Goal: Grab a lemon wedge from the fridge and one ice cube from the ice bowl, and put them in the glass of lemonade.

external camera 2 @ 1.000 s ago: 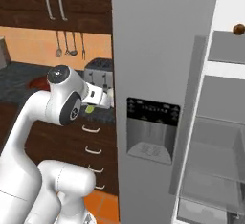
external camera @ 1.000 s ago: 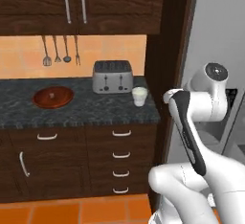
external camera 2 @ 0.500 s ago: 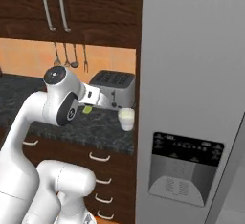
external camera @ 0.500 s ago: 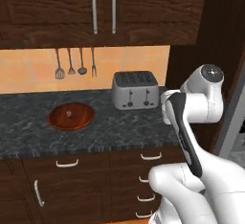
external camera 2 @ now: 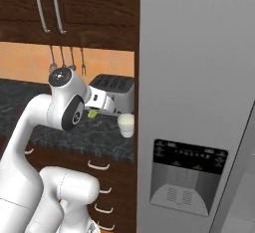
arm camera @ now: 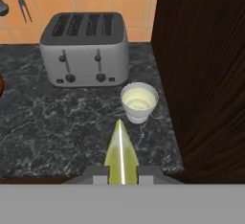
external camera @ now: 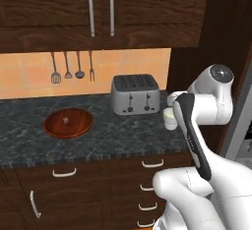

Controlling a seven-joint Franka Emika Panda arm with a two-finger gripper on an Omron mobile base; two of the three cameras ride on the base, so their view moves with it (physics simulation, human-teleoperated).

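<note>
The lemon wedge [arm camera: 121,153] sits pinched between the two fingertips of the gripper [arm camera: 121,174], its pale yellow-green point sticking out ahead of the claw; from the right base view the same wedge [external camera 2: 92,113] shows as a small green bit at the end of the hand. The jaws are drawn in narrow, clamped on the wedge. In the hand view, at about one o'clock from the wedge's tip and near it, stands the glass of lemonade [arm camera: 139,102], upright on the dark speckled counter [arm camera: 57,132], pale yellow liquid inside. The wedge is apart from the glass, not touching it.

Beyond the glass, at eleven o'clock from it, stands a grey four-slot toaster [arm camera: 85,48] against the orange tiled wall. A dark wooden panel [arm camera: 201,65] rises just to the right of the glass.

In the left base view, the ice bowl [external camera: 68,123] rests on the counter at about nine o'clock from the toaster, well apart from the glass, with a tiny pale ice cube [external camera: 65,121] in it. Utensils [external camera: 71,68] hang on the wall above. The fridge [external camera 2: 199,102], grey with its black dispenser panel, stands to the right in the right base view.
</note>
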